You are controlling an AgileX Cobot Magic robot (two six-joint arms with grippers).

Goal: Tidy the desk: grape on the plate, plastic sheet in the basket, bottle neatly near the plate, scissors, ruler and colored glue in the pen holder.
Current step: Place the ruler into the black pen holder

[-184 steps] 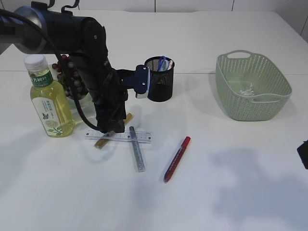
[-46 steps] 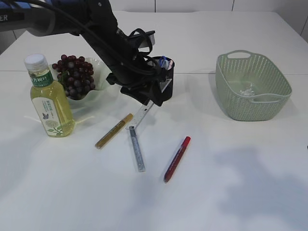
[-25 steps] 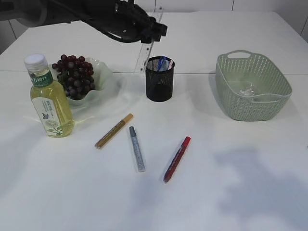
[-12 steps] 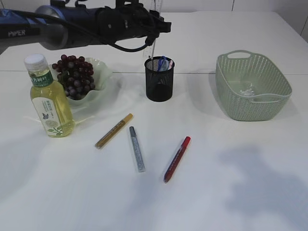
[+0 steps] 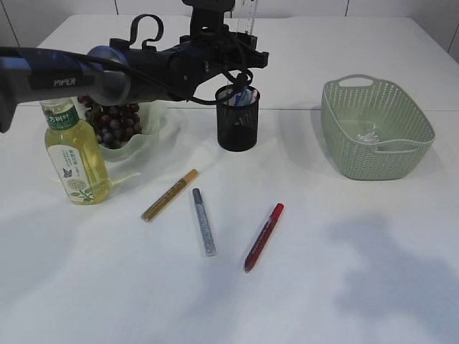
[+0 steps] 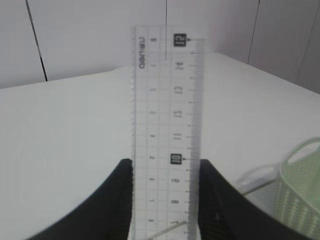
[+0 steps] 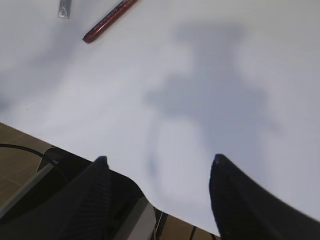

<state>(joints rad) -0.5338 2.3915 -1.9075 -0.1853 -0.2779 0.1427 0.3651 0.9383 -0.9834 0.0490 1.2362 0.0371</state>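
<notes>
My left gripper [image 5: 242,49] is shut on the clear ruler [image 5: 249,16], which it holds upright just above the black mesh pen holder [image 5: 237,123]. In the left wrist view the ruler [image 6: 167,100] stands between the two fingers of the left gripper [image 6: 166,162]. Something blue and red pokes out of the holder. Grapes [image 5: 109,122] lie on the pale plate [image 5: 154,115], with the bottle [image 5: 72,154] in front of it. Gold [image 5: 170,194], silver [image 5: 204,221] and red [image 5: 264,236] glue pens lie on the table. My right gripper [image 7: 160,159] is open and empty at the table's front edge.
The green basket [image 5: 376,154] stands at the right with a clear plastic sheet [image 5: 369,134] inside. The left arm spans from the left edge over the plate. The red pen [image 7: 110,20] shows far ahead in the right wrist view.
The left arm has swung right and higher, bringing the ruler from flat on the table in front and left of the pen holder to upright just over it. The other objects on the table have not moved.
</notes>
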